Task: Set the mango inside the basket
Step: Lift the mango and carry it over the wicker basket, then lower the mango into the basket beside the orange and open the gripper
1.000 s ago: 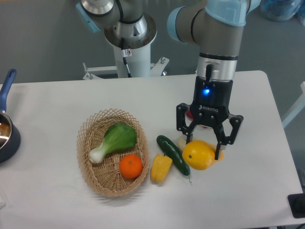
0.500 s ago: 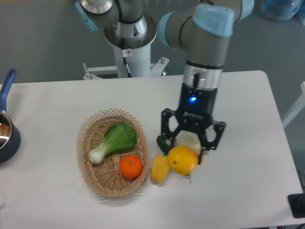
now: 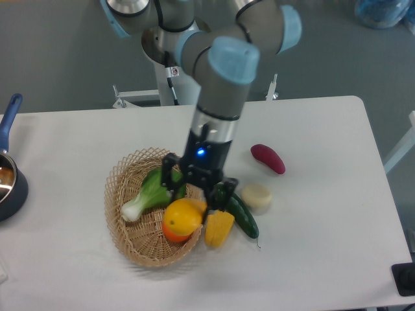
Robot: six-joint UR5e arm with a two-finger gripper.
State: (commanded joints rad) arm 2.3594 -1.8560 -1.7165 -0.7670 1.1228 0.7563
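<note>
The mango (image 3: 182, 217), a glossy yellow oval, hangs over the right side of the wicker basket (image 3: 123, 214), above the orange whose edge shows just beneath it. My gripper (image 3: 192, 202) is shut on the mango, its black fingers clasping the fruit from both sides. Inside the basket also lies a green bok choy (image 3: 150, 194), partly covered by the gripper.
Right of the basket sit a yellow bell pepper (image 3: 218, 229), a dark green cucumber (image 3: 241, 216), a pale round piece (image 3: 257, 197) and a dark red vegetable (image 3: 268, 158). A blue-handled pot (image 3: 9, 175) stands at the left table edge.
The gripper has carried the mango left, from beside the cucumber to above the basket's right side. The red vegetable and pale piece are now uncovered.
</note>
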